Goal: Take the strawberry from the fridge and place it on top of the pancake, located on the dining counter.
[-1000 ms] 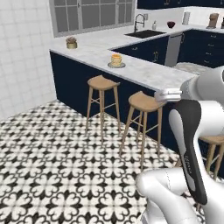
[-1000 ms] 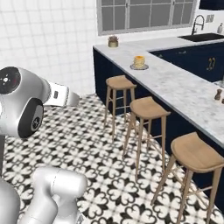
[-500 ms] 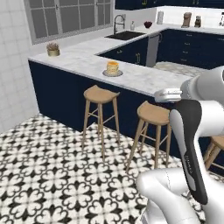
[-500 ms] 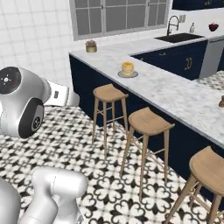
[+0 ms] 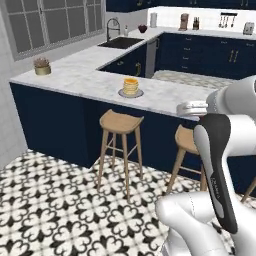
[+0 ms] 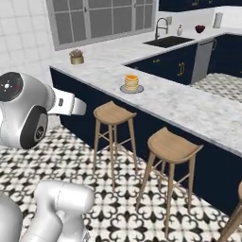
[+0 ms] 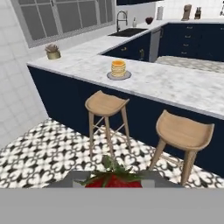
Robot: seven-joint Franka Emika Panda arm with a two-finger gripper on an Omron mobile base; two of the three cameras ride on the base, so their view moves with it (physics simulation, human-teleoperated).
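Note:
The strawberry point(image 7: 113, 182), red with green leaves, sits at the bottom of the hand view, and my gripper point(image 7: 114, 176) is shut on it. The pancake point(image 7: 118, 68) is a short golden stack on a round grey plate point(image 7: 110, 76), well ahead on the dining counter point(image 7: 175, 85). From the base I see the pancake point(image 5: 130, 86) point(image 6: 131, 83) near the front edge of the dining counter point(image 5: 80, 77) point(image 6: 189, 106), above the stools. The fridge is out of view.
Two wooden stools point(image 7: 107, 103) point(image 7: 186, 130) stand against the counter's navy base, between me and the pancake. A small potted plant point(image 5: 42, 66) sits at the counter's left corner. A sink with a faucet point(image 6: 170, 41) lies farther back. Patterned tile floor point(image 5: 60, 200) stretches in front.
The whole picture has shifted as the base drove and turned. The counter and pancake now look nearer and lower in both base views. The grip on the strawberry is unchanged.

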